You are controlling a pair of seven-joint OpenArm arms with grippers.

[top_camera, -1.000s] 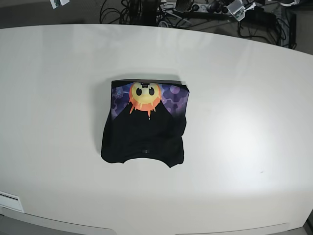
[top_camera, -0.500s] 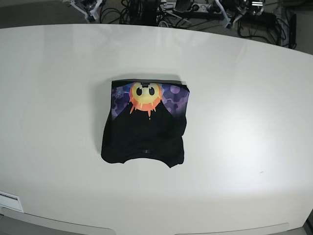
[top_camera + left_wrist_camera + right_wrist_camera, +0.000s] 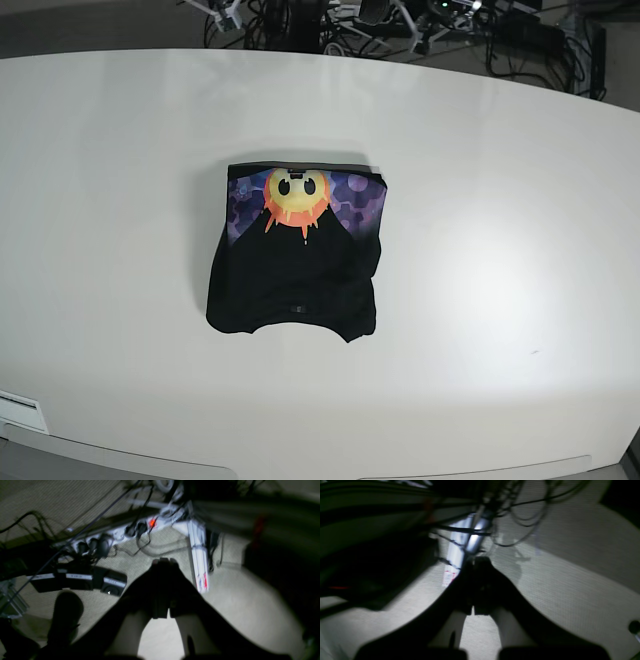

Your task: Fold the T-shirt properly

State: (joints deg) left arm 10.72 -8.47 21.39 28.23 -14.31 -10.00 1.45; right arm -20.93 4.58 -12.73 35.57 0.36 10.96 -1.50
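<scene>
Centrally, in the base view: one T-shirt (image 3: 296,270), black, folded to a compact, roughly square packet, lying on the white table (image 3: 500,250). Printed band, purple hexagons with sun face (image 3: 297,195), along the packet's far edge, toward the robot; the face upright as this view has it. Near edge, away from the robot: a shallow inward curve, probably the neckline. Long axis: only slightly longer from far edge to near edge than across. Both arms beyond the packet's far side, past the table's far edge, well apart from the cloth.

Left wrist view: one left gripper (image 3: 160,562), black, fingers pressed together, nothing pinched; beneath it, cables and a power strip (image 3: 120,533), no cloth.

Right wrist view: one right gripper (image 3: 480,561), likewise closed and empty, above bare floor (image 3: 545,600) and cables.

Step in hand, by judgement: folding apparently done or nearly so, arms still moving, off the table. Next move: probably none beyond parking; should neatening be wanted, the uneven near corners call for a light tug.
</scene>
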